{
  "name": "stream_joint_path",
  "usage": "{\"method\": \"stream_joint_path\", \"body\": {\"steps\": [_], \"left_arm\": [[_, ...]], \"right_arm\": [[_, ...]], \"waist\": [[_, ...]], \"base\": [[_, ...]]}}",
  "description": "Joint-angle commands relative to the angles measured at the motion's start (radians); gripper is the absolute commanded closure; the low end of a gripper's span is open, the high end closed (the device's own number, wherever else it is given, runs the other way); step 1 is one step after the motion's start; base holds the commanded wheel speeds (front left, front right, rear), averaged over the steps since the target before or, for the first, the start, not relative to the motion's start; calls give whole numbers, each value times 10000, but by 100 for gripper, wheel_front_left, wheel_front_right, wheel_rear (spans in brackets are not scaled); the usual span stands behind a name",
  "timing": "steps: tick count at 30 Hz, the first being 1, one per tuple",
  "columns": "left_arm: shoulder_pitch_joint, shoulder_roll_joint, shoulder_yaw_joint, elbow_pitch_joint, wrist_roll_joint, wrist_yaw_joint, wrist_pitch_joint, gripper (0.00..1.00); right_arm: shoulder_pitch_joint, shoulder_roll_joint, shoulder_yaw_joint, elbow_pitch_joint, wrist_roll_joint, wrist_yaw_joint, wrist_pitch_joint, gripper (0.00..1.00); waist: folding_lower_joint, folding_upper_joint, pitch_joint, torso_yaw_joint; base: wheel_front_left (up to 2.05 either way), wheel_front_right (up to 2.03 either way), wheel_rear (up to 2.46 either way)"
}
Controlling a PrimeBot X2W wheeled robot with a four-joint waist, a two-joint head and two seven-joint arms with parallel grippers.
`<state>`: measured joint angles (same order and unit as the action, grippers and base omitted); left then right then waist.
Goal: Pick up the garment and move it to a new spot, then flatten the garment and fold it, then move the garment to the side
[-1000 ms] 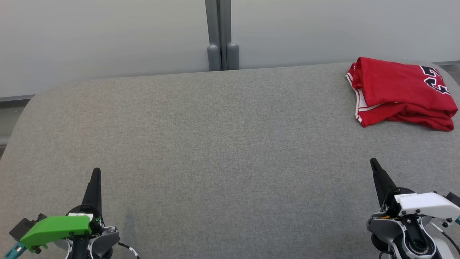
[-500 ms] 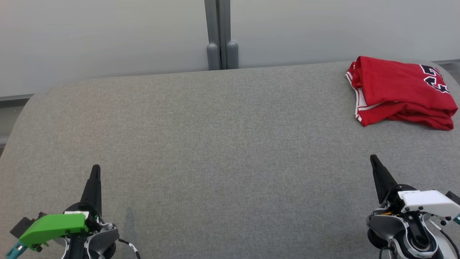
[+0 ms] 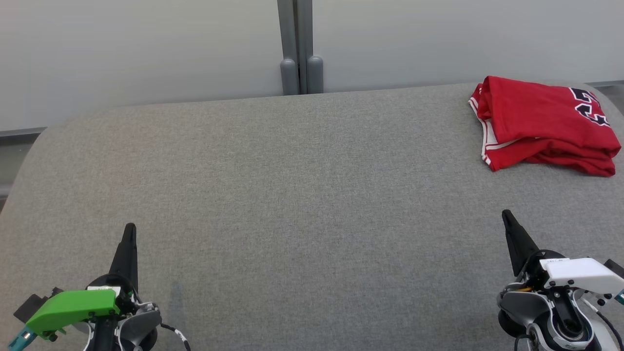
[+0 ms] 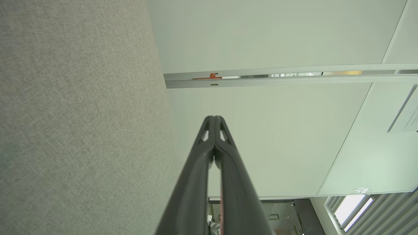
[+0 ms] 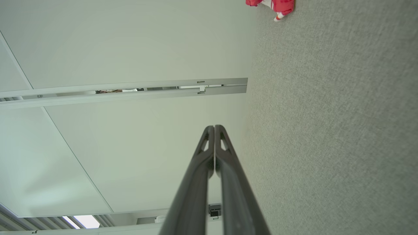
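The garment (image 3: 546, 124) is a red jersey with white trim and dark lettering, folded into a compact bundle at the far right corner of the grey fabric table (image 3: 302, 195); a corner of the garment (image 5: 272, 5) also shows in the right wrist view. My left gripper (image 3: 129, 229) rests at the lower left, shut and empty, its tips pressed together in the left wrist view (image 4: 214, 118). At the lower right, well short of the garment, my right gripper (image 3: 506, 214) is likewise shut on nothing, its fingers meeting in the right wrist view (image 5: 214, 127).
Pale wall panels (image 3: 146, 48) stand right behind the table's far edge, with a grey post (image 3: 297, 48) at the middle. The table's rounded corners fall away at the left (image 3: 29, 146) and far right.
Between the oldest frame and now the whole head view shifted slightly, so both grippers sit a touch higher. Since half a second ago nothing has moved; the garment lies where it was.
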<state>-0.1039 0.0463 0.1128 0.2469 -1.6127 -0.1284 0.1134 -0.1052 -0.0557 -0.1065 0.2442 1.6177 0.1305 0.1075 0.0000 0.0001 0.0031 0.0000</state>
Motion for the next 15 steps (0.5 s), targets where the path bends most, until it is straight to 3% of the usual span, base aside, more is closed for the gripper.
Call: {"method": "stream_joint_path", "body": {"steps": [1, 15], "left_arm": [[-109, 73, 28, -23, -7, -47, 48, 100], [-109, 73, 27, -24, -7, -48, 47, 100]], "right_arm": [[-67, 3, -21, 16, 16, 4, 50, 100], [-70, 9, -37, 16, -6, 4, 63, 100]], "waist": [[0, -1, 0, 0], [0, -1, 0, 0]], "base": [[0, 0, 0], [0, 0, 0]]}}
